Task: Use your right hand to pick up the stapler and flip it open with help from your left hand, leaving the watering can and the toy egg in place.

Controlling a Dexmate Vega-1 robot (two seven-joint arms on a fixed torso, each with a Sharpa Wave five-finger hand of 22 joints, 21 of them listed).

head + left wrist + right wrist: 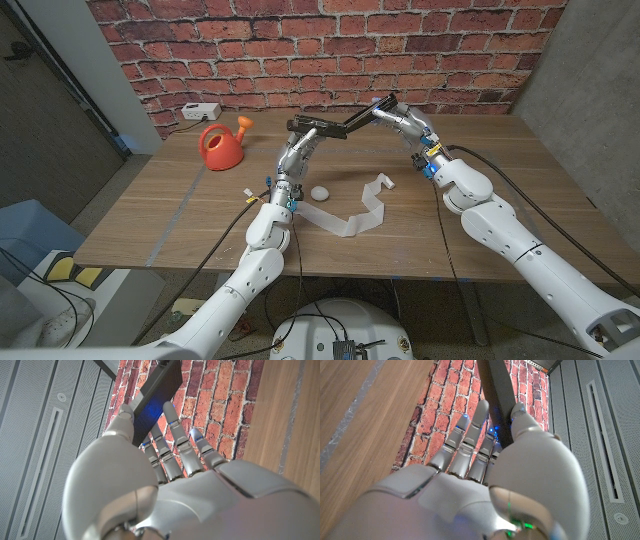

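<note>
One white paper strip (352, 217) lay nearest you. Then one orange watering can (220, 146), one toy egg (320, 191), and one stapler (338, 125) swung open above the table, your left hand (302, 143) and right hand (398, 117) each pinching an end.

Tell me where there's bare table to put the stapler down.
Bare wood lies right of the white strip, under the right hand, and along the near left edge of the table. The middle is crowded: toy egg, strip; the watering can sits back left.
</note>
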